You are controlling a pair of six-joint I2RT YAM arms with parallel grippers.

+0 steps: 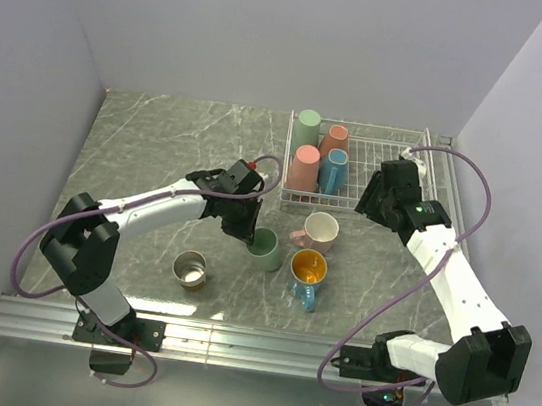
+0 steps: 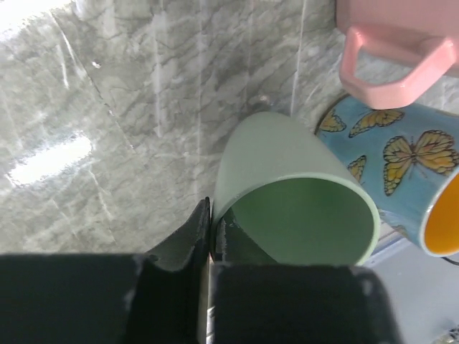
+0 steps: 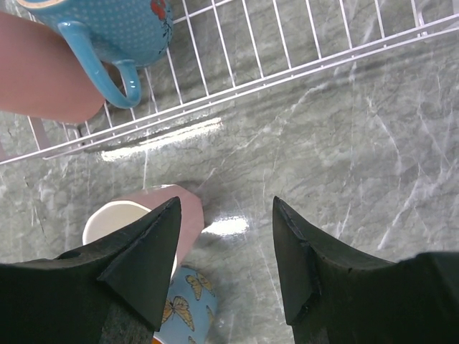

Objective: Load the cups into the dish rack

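My left gripper (image 1: 248, 232) is shut on the rim of a mint green cup (image 1: 266, 250) on the table; in the left wrist view the fingers (image 2: 203, 231) pinch the wall of this cup (image 2: 287, 165). Beside it stand a pale pink mug (image 1: 320, 232), a blue butterfly mug with an orange inside (image 1: 307, 272) and a steel cup (image 1: 190, 269). The white dish rack (image 1: 388, 159) holds a mint green cup (image 1: 308, 125), a coral cup (image 1: 335, 139), a salmon pink cup (image 1: 304, 167) and a blue mug (image 1: 334, 172). My right gripper (image 1: 374, 205) is open and empty by the rack's front edge.
In the right wrist view the open gripper (image 3: 226, 215) hangs over bare marble, with the rack's front wire (image 3: 287, 72) beyond it, the pale pink mug (image 3: 192, 208) at its left finger and the butterfly mug (image 3: 190, 308) below. Walls close in three sides.
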